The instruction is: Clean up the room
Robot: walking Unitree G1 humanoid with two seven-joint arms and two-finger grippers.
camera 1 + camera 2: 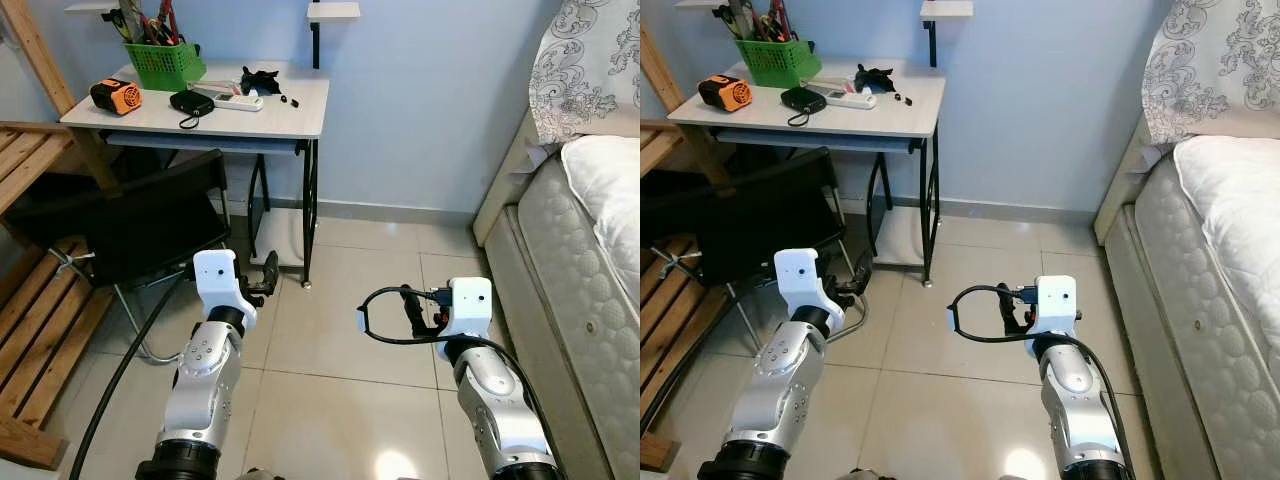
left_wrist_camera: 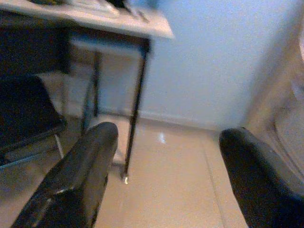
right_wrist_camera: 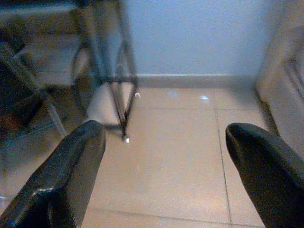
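A: Clutter sits on the small white counter with black metal legs (image 1: 285, 115) against the pale blue wall: a green plastic basket stuffed with tools (image 1: 165, 62), an orange and black round device (image 1: 115, 96), a flat black pouch with a loop cord (image 1: 190, 103), a white power strip (image 1: 228, 97) and a crumpled black item (image 1: 260, 79) with two tiny dark bits beside it.

B: What stands between the robot and that counter?

A: A black folding chair with a thin metal frame (image 1: 150, 225) is pushed in at the front, on the robot's left, and slatted wooden furniture (image 1: 40, 330) lies further left. On the right, a quilted white mattress (image 1: 575, 270) edges the beige tiled floor (image 1: 340, 330), with a grey patterned curtain (image 1: 585, 60) above.

B: And the hands?

A: The left hand (image 2: 164, 178) is raised over the floor near the chair, fingers spread wide, holding nothing. The right hand (image 3: 166, 175) hovers over bare tile, also wide and empty.

B: Any writing?

A: None that I can read; everything is too small.
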